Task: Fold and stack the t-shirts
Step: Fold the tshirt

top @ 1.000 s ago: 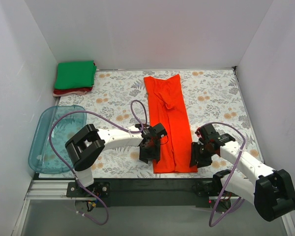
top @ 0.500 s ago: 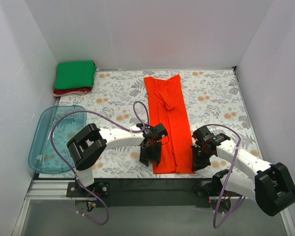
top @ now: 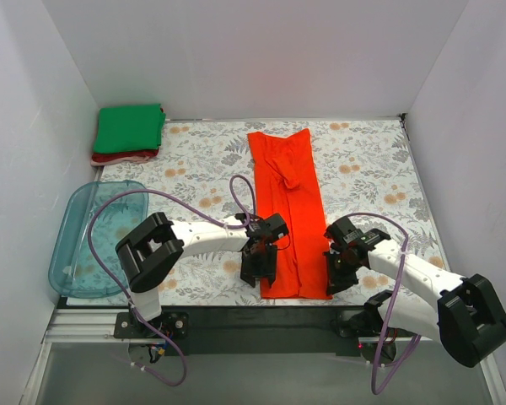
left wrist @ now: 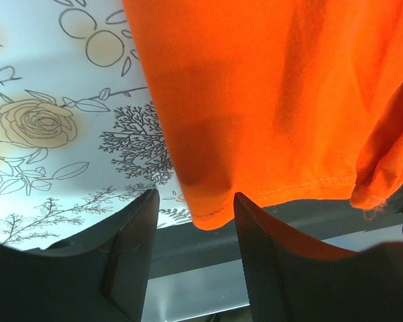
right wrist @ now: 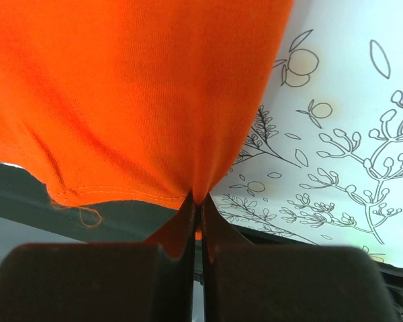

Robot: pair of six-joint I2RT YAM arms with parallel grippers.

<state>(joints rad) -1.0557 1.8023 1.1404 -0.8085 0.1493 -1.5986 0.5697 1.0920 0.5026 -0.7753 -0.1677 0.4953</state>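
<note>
1. Counting three t-shirts: one orange-red t-shirt (top: pixel 288 202), a long strip mid-table; one green t-shirt (top: pixel 130 128) folded atop one dark red t-shirt (top: pixel 122 157), far left corner.
2. One clear blue tub (top: pixel 72 253), left edge.
3. Left gripper (top: pixel 260 272): low, fingers spread astride the strip's near left corner.
4. Right gripper (top: pixel 336 277): fingers pressed together, pinching the near right corner; a second ago they stood apart beside it.

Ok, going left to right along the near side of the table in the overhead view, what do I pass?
Clear blue tub → left pincer → orange-red t-shirt → right pincer.
</note>
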